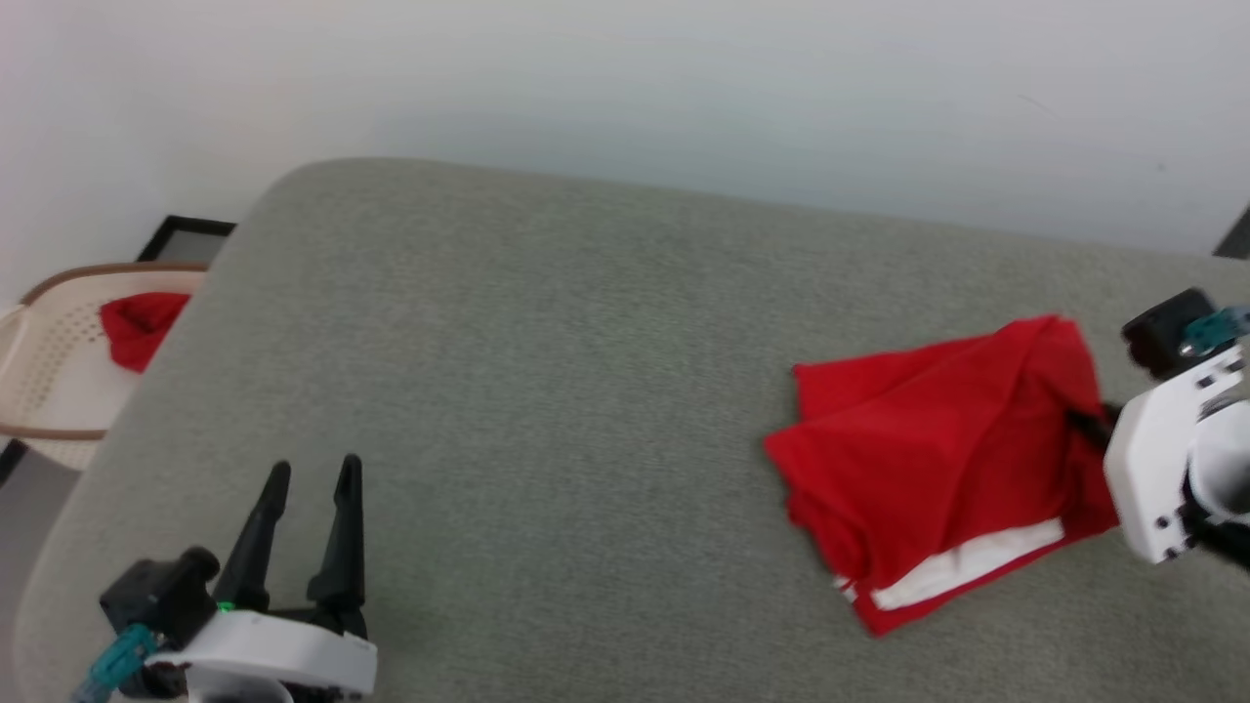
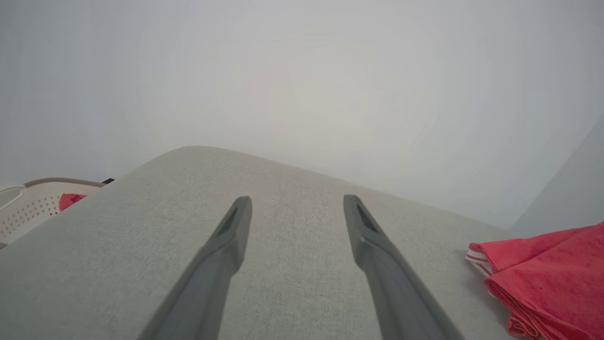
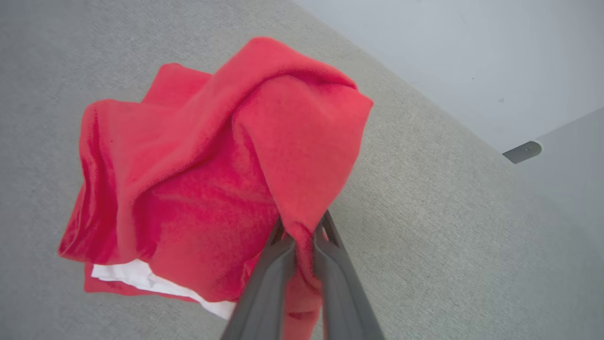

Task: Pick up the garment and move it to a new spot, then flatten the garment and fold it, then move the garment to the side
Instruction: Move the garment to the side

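The red jersey tee [image 1: 928, 459] lies bunched and loosely folded near the right edge of the grey table top [image 1: 537, 342], a strip of white sleeve fabric showing along its near side. One red fold is raised off the heap. The right gripper [image 1: 1084, 425] reaches in from the table's right edge, and in the right wrist view its dark fingers [image 3: 278, 264] are pressed together on that raised fold of the tee [image 3: 212, 179], pinching the cloth between them.

The left gripper [image 1: 314, 469] hangs over the table's near left corner with its fingers [image 2: 222, 255] spread wide and nothing between them, well apart from the tee.

Beyond the table's left edge stands a cream perforated laundry basket [image 1: 59, 361] holding a small red cloth [image 1: 142, 327].
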